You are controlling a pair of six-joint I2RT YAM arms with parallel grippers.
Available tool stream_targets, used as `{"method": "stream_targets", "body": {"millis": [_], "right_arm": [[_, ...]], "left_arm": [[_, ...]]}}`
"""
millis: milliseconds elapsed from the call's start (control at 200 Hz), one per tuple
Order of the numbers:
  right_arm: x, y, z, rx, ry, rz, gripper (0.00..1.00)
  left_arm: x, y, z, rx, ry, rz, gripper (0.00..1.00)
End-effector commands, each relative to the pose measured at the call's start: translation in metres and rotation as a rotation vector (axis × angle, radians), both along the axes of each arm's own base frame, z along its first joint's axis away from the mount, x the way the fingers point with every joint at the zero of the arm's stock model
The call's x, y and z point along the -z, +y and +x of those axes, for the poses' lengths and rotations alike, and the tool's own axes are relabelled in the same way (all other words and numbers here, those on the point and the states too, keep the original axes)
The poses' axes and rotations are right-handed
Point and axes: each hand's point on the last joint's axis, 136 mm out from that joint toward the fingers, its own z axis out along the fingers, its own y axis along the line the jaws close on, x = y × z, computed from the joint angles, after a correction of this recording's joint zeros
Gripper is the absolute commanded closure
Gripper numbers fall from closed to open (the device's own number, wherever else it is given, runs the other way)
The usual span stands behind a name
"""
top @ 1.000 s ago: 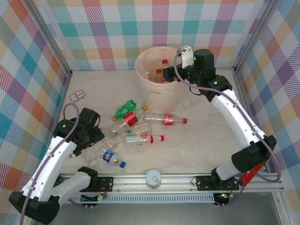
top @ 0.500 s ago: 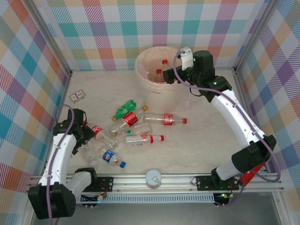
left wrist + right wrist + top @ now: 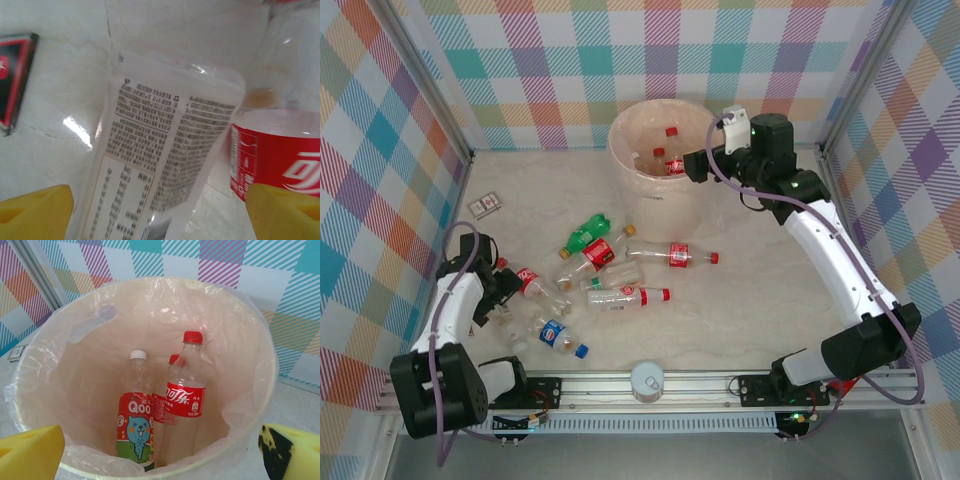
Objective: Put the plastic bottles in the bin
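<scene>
Near the left edge of the bench (image 3: 760, 300), left jaws spread, straddling a clear white-label bottle (image 3: 160, 165). A red-label bottle (image 3: 280, 165) lies just beside it. Right jaws spread, empty, above the bin (image 3: 632, 190) at the far edge; three bottles (image 3: 185, 390) inside.

Risk: closing may catch the red neighbour too, or the slick round plastic may squirt out.

Bench pale, marbled; checked walls (image 3: 620, 60).

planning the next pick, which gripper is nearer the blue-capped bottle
Left. The left gripper sits close by, just left of the blue-capped bottle; the right gripper is far off at the bin rim.
</scene>
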Motion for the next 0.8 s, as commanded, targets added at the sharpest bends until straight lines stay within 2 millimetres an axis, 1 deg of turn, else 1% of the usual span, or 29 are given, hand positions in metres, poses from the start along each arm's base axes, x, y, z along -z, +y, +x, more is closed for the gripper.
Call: {"method": "stream_targets", "body": {"millis": [0,105,290,345,420,720,795], "right_arm": [[-0.008,-0.003,-0.007,-0.014,-0.023,0.018,0.01],[-0.008,-0.006,-0.007,-0.006,-0.029,0.016,0.01],[-0.005,-0.012,-0.004,0.004,-0.017,0.021,0.01],[-0.003,-0.013,-0.003,0.004,-0.005,0.038,0.01],[-0.002,-0.012,-0.002,-0.006,0.005,0.058,0.00],[-0.005,-0.015,-0.002,-0.006,0.006,0.079,0.01],[-0.008,-0.014,-0.002,-0.009,0.001,0.087,0.01]], "left_arm": [[0.011,-0.001,0.004,0.004,0.004,-0.022,0.10],[0.018,0.001,0.003,-0.006,0.016,-0.018,0.10],[0.041,0.002,-0.004,-0.029,0.066,-0.019,0.12],[0.044,0.001,-0.005,-0.035,0.068,-0.024,0.13],[0.042,0.002,-0.004,-0.041,0.058,-0.017,0.15],[0.036,0.006,-0.001,-0.038,0.051,0.002,0.30],[0.033,0.008,0.000,-0.035,0.041,0.014,0.37]]}}
